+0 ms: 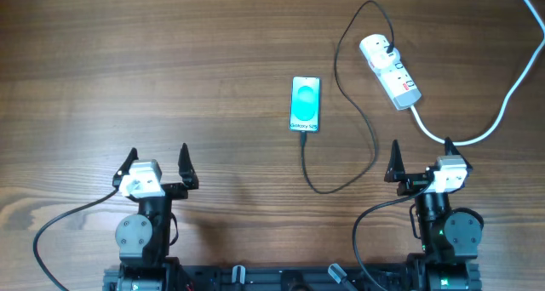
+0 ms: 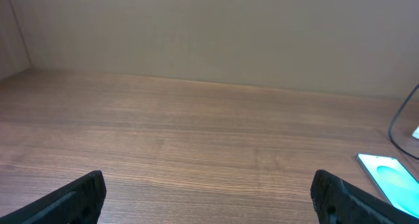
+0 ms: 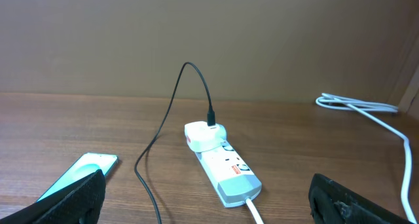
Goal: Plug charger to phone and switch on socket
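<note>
The phone [image 1: 306, 104] lies flat mid-table with its cyan screen up. It also shows in the left wrist view [image 2: 391, 177] and in the right wrist view [image 3: 84, 169]. The black charger cable [image 1: 373, 146] runs from the phone's near edge, loops right, and rises to its white plug head [image 1: 378, 47], which sits in the far outlet of the socket strip [image 1: 397, 80]. The strip [image 3: 228, 171] and plug head [image 3: 205, 135] are clear in the right wrist view. My left gripper [image 1: 158, 159] [image 2: 209, 207] is open and empty. My right gripper [image 1: 426, 159] [image 3: 209, 207] is open and empty, near the strip's cord.
The strip's thick white cord [image 1: 504, 104] curves from the strip's near end past my right gripper and to a coil at the table's back right; it also shows in the right wrist view [image 3: 370, 111]. A plain wall stands behind the table.
</note>
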